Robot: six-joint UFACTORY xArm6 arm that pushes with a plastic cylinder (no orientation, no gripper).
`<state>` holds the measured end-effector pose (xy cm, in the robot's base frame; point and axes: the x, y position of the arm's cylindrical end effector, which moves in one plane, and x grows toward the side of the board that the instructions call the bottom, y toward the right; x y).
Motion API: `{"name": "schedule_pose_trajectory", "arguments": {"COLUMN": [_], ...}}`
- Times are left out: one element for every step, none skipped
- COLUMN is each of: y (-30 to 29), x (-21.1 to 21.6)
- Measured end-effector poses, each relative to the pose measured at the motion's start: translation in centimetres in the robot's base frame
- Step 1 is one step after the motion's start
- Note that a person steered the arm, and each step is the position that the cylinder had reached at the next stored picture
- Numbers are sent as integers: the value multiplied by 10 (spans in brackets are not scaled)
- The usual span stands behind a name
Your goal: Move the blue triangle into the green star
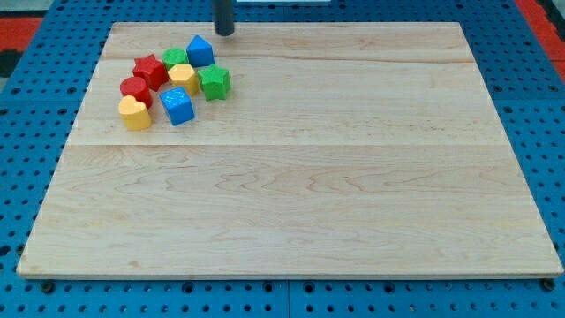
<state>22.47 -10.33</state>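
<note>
The blue triangle (200, 50) sits at the top of a cluster of blocks in the board's upper left. The green star (214, 82) lies just below it and slightly to the right, very close; I cannot tell if they touch. My tip (225, 33) stands near the board's top edge, just up and to the right of the blue triangle, a small gap apart from it. The rod runs up out of the view's top.
The same cluster holds a second green block (176, 59), a red star (150, 70), a round red block (135, 89), a yellow block (183, 79), a yellow heart (134, 113) and a blue cube (177, 107). The wooden board (309, 194) lies on blue pegboard.
</note>
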Motion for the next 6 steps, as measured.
{"name": "schedule_pose_trajectory", "arguments": {"y": [-9, -11, -42, -66, -34, -10], "x": [27, 3, -9, -7, 37, 62]}}
